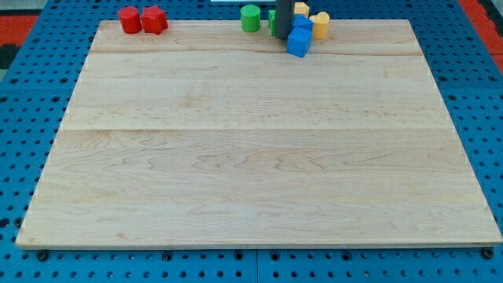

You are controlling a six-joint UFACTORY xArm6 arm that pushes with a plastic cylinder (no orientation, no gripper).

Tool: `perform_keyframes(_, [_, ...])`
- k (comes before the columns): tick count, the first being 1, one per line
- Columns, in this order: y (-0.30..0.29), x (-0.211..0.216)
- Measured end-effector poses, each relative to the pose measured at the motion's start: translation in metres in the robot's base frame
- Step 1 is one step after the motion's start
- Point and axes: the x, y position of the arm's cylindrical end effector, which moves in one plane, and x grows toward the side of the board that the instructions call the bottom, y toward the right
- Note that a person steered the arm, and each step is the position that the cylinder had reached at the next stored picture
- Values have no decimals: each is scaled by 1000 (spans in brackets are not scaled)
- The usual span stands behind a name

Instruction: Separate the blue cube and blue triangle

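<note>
The blue cube (299,43) sits near the view's top edge of the wooden board (251,157), right of centre. A second blue block (304,23), probably the blue triangle, touches it from just above. My tip (283,37) stands right beside the blue cube's left side, at the lower left of the second blue block. The dark rod runs up out of the view's top.
A green cylinder (250,17) stands left of the rod, and another green block (273,22) is partly hidden behind it. Two yellow blocks (320,24) (301,9) crowd the blue ones at the right and top. Two red blocks (130,20) (155,20) sit at the top left.
</note>
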Motion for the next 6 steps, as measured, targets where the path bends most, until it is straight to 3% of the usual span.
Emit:
perform_keyframes(1, [26, 35])
perform_keyframes(2, [36, 41])
perform_keyframes(3, [-9, 27])
perform_keyframes(4, [-3, -11])
perform_keyframes(5, [29, 9])
perform_keyframes(6, [94, 61])
